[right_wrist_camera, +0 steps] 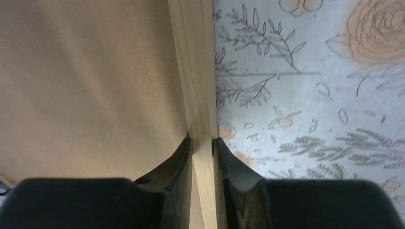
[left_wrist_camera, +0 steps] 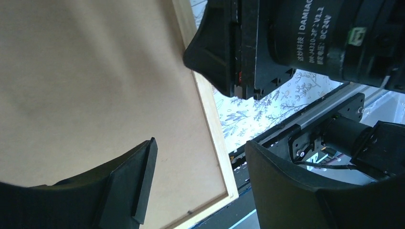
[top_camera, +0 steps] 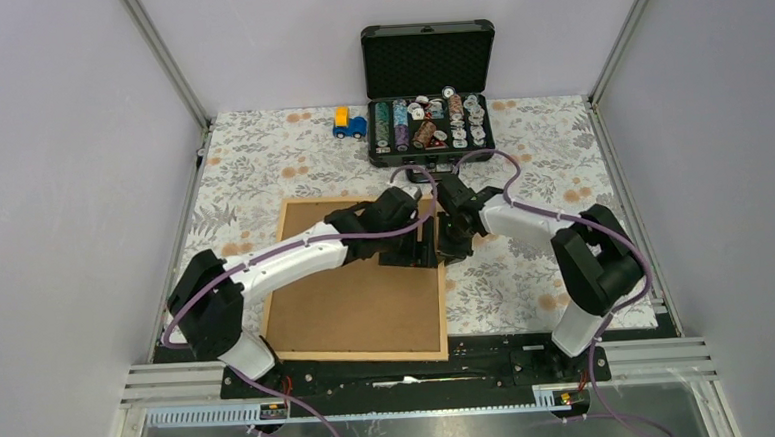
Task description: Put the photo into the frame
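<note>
Jaws of the right gripper (right_wrist_camera: 202, 143) are clamped on the side rail of the one frame (right_wrist_camera: 193, 71). Jaws of the left gripper (left_wrist_camera: 199, 145) stand apart over that rail. One brown backing sheet (right_wrist_camera: 86, 81) fills the frame, flat on the tabletop (right_wrist_camera: 310, 95). The left arm (top_camera: 286, 262) and right arm (top_camera: 524, 221) bend inward, wrists close.

Plain grey walls (top_camera: 49, 146) surround the floral-clothed table (top_camera: 251, 166) (aluminium posts (top_camera: 167, 60) at its corners).

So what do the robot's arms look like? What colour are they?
Both the left arm and the right arm have white shells and chunky black joints, with purple cables looping along them. The left pincer and right pincer each have two curved black fingers. One black motor carries white DAMIAO lettering.
</note>
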